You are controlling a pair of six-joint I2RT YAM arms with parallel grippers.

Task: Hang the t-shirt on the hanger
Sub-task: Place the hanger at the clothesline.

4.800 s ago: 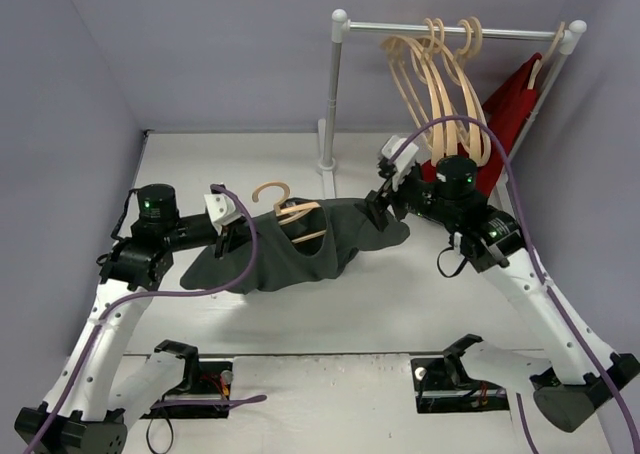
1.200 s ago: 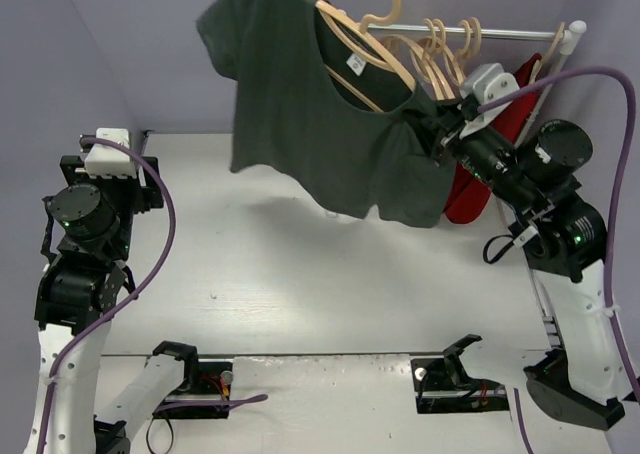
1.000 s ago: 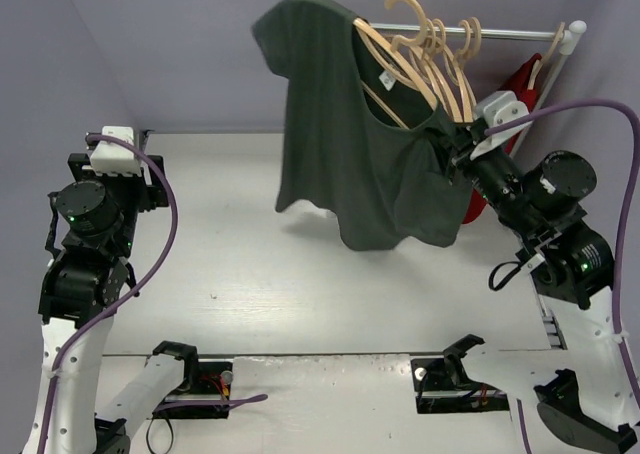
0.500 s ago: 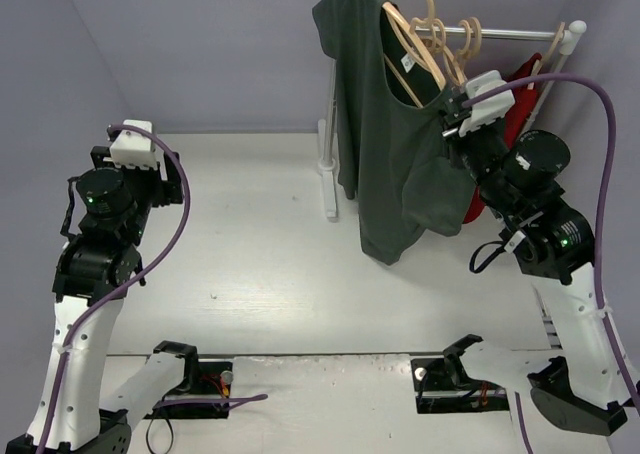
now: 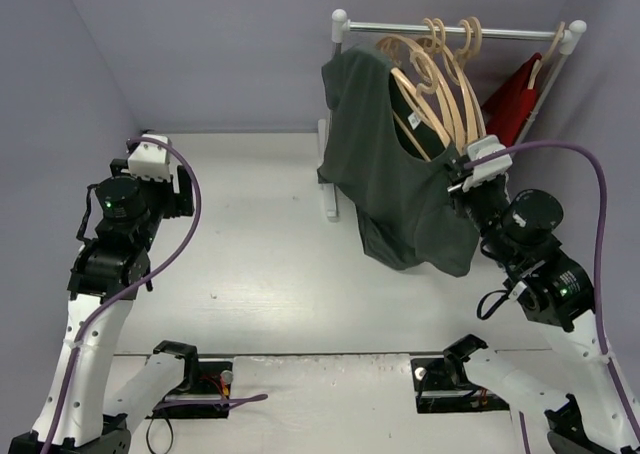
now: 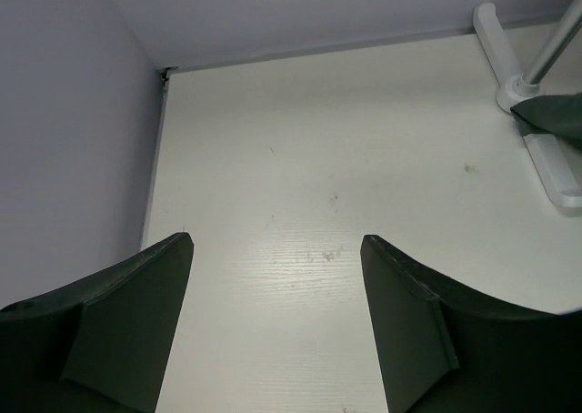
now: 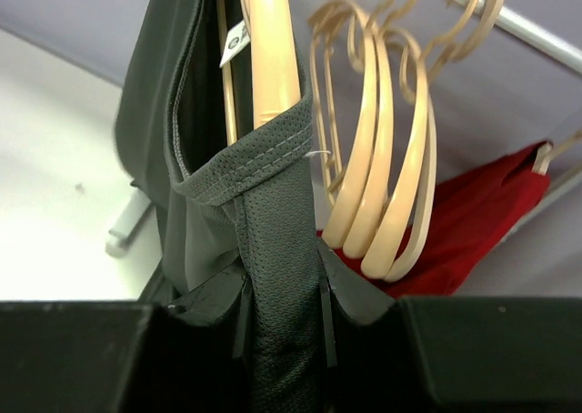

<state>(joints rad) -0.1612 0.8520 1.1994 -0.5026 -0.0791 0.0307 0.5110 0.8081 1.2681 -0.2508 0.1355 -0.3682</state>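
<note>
Two arms on this rig, but only one has its hands full. The right end effector (image 5: 462,179) is clamped onto the shoulder seam of the t-shirt (image 5: 395,189), and it looks like the tip of the hanger (image 7: 268,40) is pinched inside that fold too. The left end effector (image 6: 275,245) hangs over the bare worktop (image 5: 260,264) with its jaws spread wide and nothing in them.

The shirt is draped on the hanger up by the rail (image 5: 460,29), right next to the spare hangers (image 7: 382,158) and the red garment (image 5: 510,99). Whether the hook actually sits over the rail can't be made out from these views.

What could go wrong:
- If the hook isn't seated and the grip lets go, the whole thing probably drops to the worktop.
- That knit is soft and slouchy, and the wood looks smooth and curved, so the far shoulder could slide off if the hanger tips.
- The hook could snag on the neighbouring hangers, since they're all the same rounded shape packed close together.

Texture-wise, the fabric shows a fine mesh weave with a double-stitched collar, and a small white label (image 7: 235,40) inside the neck.
</note>
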